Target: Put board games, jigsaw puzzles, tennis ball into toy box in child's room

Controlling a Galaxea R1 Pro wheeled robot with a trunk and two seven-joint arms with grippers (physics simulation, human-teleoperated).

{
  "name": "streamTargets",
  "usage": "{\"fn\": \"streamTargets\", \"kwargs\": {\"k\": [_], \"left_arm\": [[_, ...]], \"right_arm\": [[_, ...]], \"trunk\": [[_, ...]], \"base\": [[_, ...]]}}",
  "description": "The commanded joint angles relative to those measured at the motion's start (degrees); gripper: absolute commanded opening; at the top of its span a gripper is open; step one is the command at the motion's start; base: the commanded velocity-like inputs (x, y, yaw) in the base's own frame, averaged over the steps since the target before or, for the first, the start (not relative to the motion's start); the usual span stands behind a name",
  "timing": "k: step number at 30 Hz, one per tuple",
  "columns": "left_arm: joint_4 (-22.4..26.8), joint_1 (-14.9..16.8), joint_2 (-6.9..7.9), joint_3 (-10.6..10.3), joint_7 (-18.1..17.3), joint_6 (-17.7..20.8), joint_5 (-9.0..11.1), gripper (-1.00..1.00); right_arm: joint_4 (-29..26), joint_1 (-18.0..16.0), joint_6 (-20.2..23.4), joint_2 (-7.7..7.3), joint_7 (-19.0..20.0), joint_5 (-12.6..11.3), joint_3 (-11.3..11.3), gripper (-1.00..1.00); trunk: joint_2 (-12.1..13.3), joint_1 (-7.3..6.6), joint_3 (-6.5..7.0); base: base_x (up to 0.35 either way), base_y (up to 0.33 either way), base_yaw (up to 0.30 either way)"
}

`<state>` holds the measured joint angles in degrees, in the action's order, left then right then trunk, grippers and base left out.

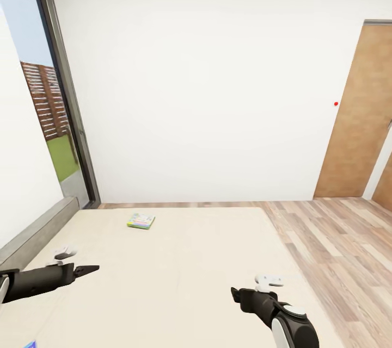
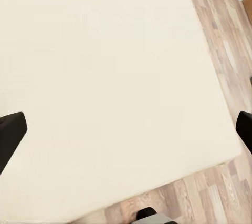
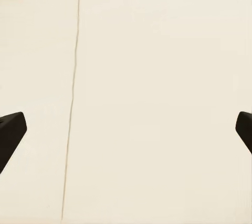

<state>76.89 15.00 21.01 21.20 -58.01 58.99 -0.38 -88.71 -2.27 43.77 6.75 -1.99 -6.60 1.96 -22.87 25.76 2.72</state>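
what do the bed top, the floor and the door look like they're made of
Bed: plain beige matte surface, probably fabric over a mattress; no weave visible. Floor: wood planks, mixed brown-grey tones with seams; possibly laminate. Door: flat brown wood-look panel, faint grain, low sheen.

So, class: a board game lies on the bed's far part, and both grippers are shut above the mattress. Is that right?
Not quite. The board game does lie on the far part of the bed, but the grippers are open, not shut. In the left wrist view the left gripper has its fingers spread wide; the right wrist view shows the same for the right gripper.
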Motion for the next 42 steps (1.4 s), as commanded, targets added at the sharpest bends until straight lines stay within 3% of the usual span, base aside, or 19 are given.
{"fn": "streamTargets", "kwargs": {"k": [1,42], "left_arm": [[-0.04,0.03,0.00,0.04,-0.27,0.43,-0.05,1.00],[-0.07,0.03,0.00,0.01,-0.27,0.43,-0.04,1.00]], "right_arm": [[-0.06,-0.02,0.25,0.02,-0.21,-0.44,-0.02,1.00],[-0.06,-0.02,0.24,0.02,-0.21,-0.44,-0.02,1.00]], "trunk": [[-0.05,0.03,-0.03],[-0.05,0.03,-0.03]], "base": [[0.000,0.280,0.000],[0.000,0.280,0.000]]}}
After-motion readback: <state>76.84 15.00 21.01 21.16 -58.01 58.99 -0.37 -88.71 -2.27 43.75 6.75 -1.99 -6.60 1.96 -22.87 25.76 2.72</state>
